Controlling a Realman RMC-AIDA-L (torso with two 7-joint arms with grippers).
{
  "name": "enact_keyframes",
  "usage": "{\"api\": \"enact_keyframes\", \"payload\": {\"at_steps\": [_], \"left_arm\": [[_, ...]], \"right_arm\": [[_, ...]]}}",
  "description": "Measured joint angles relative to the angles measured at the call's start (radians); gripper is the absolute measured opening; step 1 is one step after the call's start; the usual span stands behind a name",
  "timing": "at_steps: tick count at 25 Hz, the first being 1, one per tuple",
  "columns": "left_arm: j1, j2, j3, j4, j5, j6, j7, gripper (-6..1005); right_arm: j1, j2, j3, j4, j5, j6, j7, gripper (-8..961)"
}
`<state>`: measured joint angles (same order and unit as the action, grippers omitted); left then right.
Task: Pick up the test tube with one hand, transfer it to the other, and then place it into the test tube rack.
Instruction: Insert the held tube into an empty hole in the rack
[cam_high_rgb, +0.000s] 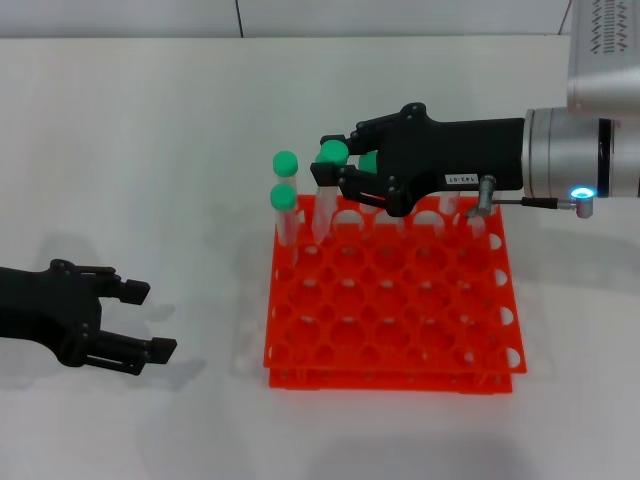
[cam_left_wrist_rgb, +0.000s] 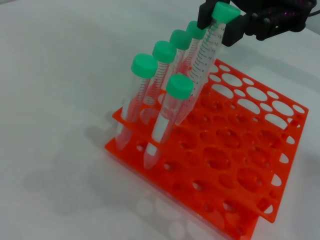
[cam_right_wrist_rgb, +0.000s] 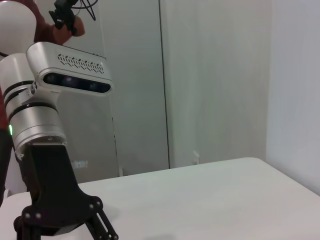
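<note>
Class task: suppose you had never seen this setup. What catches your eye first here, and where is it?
First, the bright orange-red test tube rack mid-table, with green-capped tubes along its far-left edge. Next, the right pincer reaching over the rack's back row, shut on a test tube tilted into a hole. The left pincer rests open, left of the rack.

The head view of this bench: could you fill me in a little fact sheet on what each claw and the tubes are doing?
rack: bright orange-red plastic test tube rack with round holes, on the white table
held tube: slim clear test tube with green cap, tilted, lower end down at the rack's back-left holes
right gripper: black, white-labelled, shut on the held tube just under its cap
left gripper: black, open, empty, low over the table to the rack's left
other tubes: several green-capped tubes standing along the rack's back and left edge
</note>
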<state>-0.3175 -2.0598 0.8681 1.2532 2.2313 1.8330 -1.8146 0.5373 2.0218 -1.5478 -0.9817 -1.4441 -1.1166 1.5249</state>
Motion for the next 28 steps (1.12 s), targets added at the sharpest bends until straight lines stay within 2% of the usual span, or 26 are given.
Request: {"api": "enact_keyframes", "payload": {"at_steps": [28], "left_arm": [[-0.003, 0.000, -0.002, -0.017, 0.002, 0.000, 0.011, 883]], "right_arm": [[0.001, -0.007, 0.008, -0.011, -0.002, -0.025, 0.008, 263]]}}
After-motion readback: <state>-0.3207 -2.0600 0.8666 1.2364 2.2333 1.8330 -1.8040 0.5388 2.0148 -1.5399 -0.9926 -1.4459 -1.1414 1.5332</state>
